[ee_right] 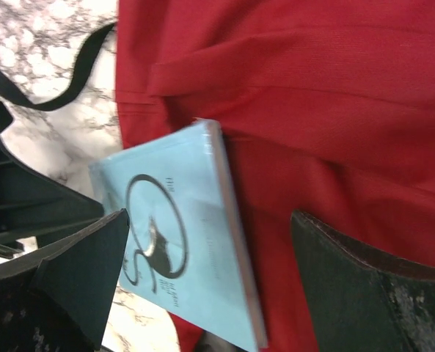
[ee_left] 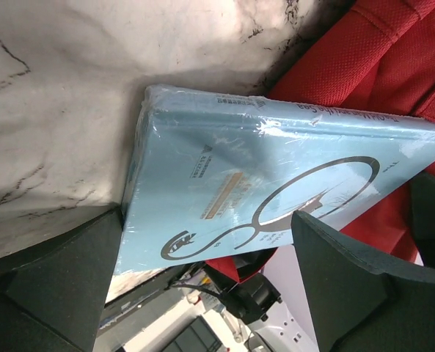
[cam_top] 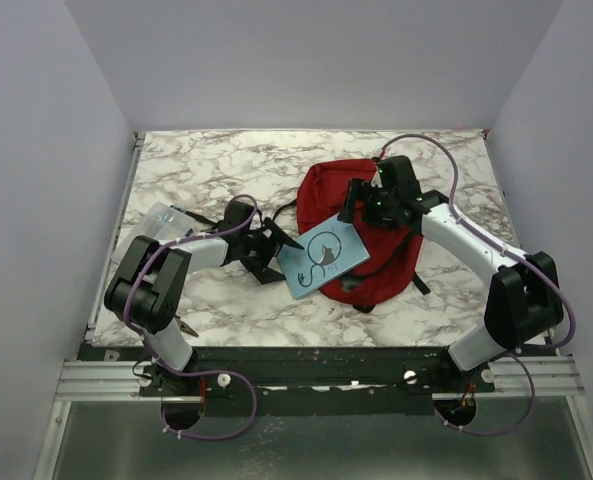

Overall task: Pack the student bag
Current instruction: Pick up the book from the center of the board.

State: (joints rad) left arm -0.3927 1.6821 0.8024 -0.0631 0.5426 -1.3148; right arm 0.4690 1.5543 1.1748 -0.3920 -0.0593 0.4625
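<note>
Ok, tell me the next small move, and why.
Probably close the left gripper on the blue book: its jaws stand open with the book's edge between them, and the book lies partly on the student bag, partly on the table, not yet inside.

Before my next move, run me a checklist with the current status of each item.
1. Open left claw: ok.
2. Open right claw: ok.
3. The book in front of the left claw: ok.
4. The book inside the bag: not ok. It lies partly on top of the bag and partly on the table.
5. The bag unzipped and ready to load: cannot tell.
</note>
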